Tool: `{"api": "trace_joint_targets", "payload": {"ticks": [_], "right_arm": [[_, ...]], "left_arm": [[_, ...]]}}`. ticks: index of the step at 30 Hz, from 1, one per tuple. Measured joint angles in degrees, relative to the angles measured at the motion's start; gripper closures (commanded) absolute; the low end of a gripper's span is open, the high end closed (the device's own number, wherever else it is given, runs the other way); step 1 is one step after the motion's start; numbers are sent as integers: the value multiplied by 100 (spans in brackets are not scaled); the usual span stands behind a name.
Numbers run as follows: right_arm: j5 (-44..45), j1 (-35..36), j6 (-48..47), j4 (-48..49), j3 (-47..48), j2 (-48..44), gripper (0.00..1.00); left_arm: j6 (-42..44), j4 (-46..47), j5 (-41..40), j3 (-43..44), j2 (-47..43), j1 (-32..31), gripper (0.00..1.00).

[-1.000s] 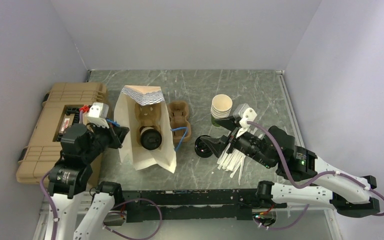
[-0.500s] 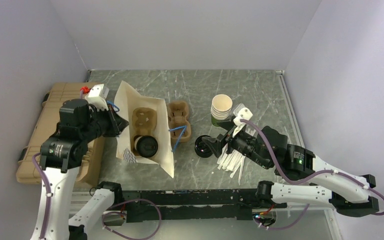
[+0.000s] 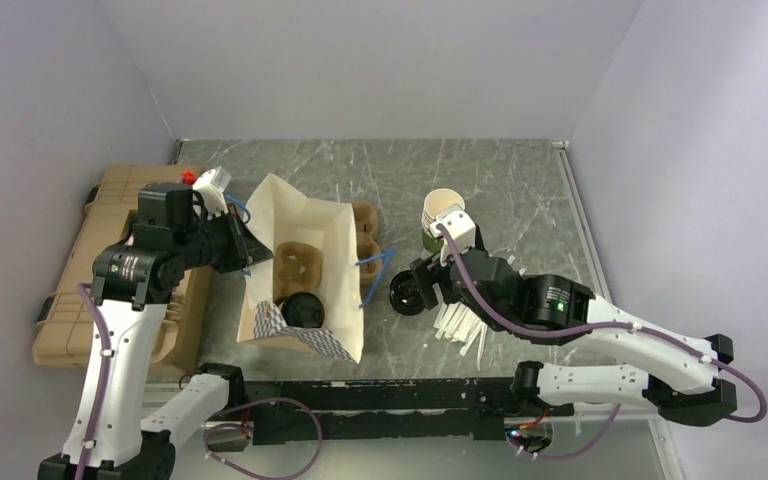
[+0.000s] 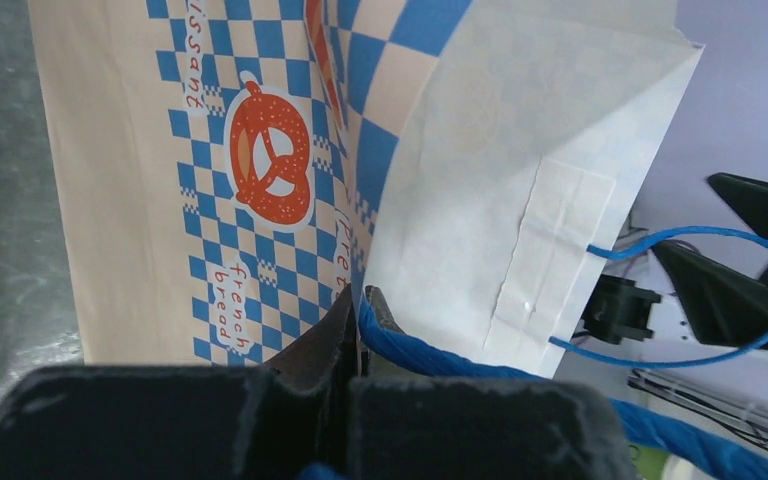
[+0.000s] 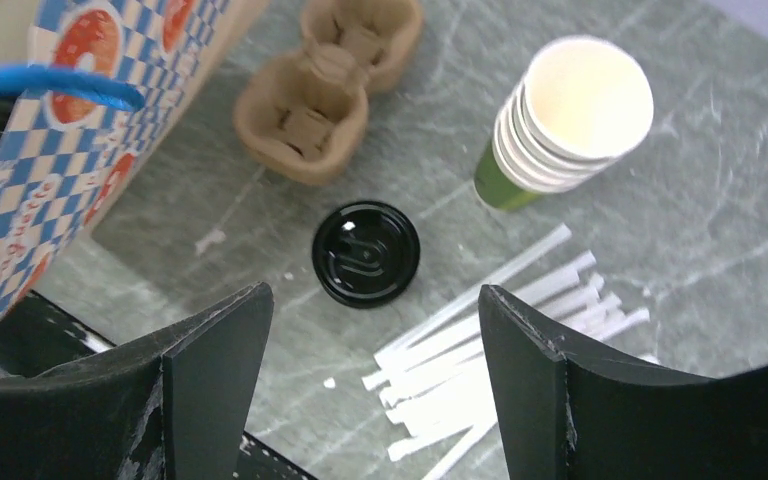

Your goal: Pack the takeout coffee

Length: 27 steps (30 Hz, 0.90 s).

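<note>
You're running a robotics lab test cell dressed up as a café counter. Plain pale walls (image 3: 360, 60) box in the grey marbled bench (image 3: 520, 180), and both arms are bolted to a black rail (image 3: 390, 395) at its near edge, with purple cables (image 3: 465, 285) running along them. A tan hard equipment case (image 3: 80, 270) lies outboard of your left pincer (image 3: 243, 245). The props are coffee-shop stock. At that pincer is a pretzel-printed paper bag (image 4: 210, 150). Ahead of your right pincer (image 5: 375, 300) are a black lid (image 5: 366, 252), loose straws (image 5: 480, 350), stacked paper cups (image 5: 570, 120) and pulp cup carriers (image 5: 305, 115).
</note>
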Motion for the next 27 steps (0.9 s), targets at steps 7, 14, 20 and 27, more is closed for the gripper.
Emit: {"api": "trace_joint_targets", "payload": {"ticks": [7, 14, 20, 27], "right_arm": [[-70, -461, 376, -376, -424, -85, 20], [-350, -929, 509, -407, -643, -157, 21], [-439, -1274, 721, -525, -876, -72, 22], [-560, -1725, 1097, -706, -1145, -2, 23]], "left_arm": [[-249, 203, 234, -74, 181, 0, 100], [-334, 577, 271, -879, 179, 216, 97], [-284, 584, 146, -1235, 278, 393, 87], [-127, 566, -87, -1311, 343, 400, 60]]}}
